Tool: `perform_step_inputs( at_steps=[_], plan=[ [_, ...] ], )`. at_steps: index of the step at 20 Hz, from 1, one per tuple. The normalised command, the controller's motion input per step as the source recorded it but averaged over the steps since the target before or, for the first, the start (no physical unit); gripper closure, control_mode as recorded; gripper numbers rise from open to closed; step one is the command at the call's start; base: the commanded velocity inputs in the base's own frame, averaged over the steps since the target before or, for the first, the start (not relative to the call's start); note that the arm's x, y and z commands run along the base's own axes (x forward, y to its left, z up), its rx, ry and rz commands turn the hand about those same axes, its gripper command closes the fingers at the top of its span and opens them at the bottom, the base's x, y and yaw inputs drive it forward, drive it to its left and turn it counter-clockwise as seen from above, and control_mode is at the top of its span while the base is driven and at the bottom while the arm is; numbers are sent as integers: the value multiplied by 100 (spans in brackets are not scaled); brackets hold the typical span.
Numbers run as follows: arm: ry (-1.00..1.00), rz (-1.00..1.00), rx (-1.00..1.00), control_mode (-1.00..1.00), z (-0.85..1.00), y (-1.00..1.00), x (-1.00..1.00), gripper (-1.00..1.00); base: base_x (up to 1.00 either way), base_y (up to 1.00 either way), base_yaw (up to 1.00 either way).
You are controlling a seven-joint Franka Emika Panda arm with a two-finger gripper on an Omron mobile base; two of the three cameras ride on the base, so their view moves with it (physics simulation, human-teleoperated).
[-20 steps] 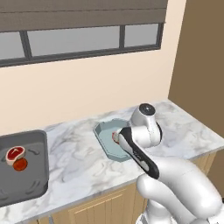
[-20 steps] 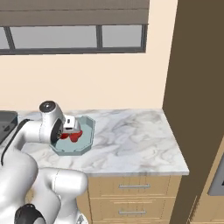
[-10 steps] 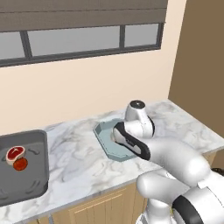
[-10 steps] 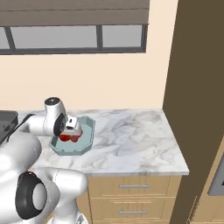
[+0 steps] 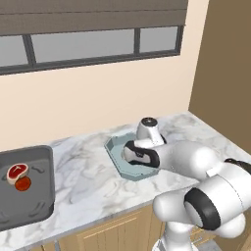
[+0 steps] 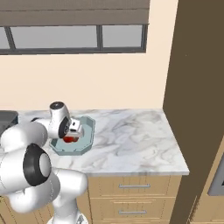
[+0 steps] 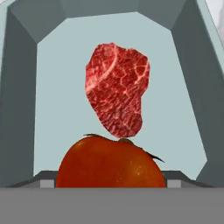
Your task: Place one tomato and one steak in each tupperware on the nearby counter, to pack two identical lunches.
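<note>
Your gripper (image 6: 73, 130) hangs low over the pale teal tupperware (image 5: 115, 149), which sits on the marbled surface (image 5: 83, 176) right of the middle. In the hand view a tomato (image 7: 111, 164) lies close under the camera, touching the near tip of a plain deep red steak (image 7: 117, 94); both rest on the teal floor. You have the jaws spread wide, though whether they press the tomato cannot be told. At the far left of the surface you see the dark grey tupperware (image 5: 41, 191), holding a fat-rimmed steak (image 5: 17, 172) with a second tomato (image 5: 22, 184) just beside it.
</note>
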Motion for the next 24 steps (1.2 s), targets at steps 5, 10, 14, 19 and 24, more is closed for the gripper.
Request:
perform_step_inputs(
  at_steps=[5, 10, 14, 19, 24],
  plan=[
    [1, -2, 0, -100, -11, 3, 25, -100, 0, 0, 0],
    [9, -4, 0, -100, -3, 23, 13, -100, 0, 0, 0],
    [1, -3, 0, -100, -12, 24, 37, -100, 0, 0, 0],
    [0, -3, 0, -100, 0, 14, 17, -100, 0, 0, 0],
    [3, -5, 0, -100, 56, -13, -61, -100, 0, 0, 0]
  ],
)
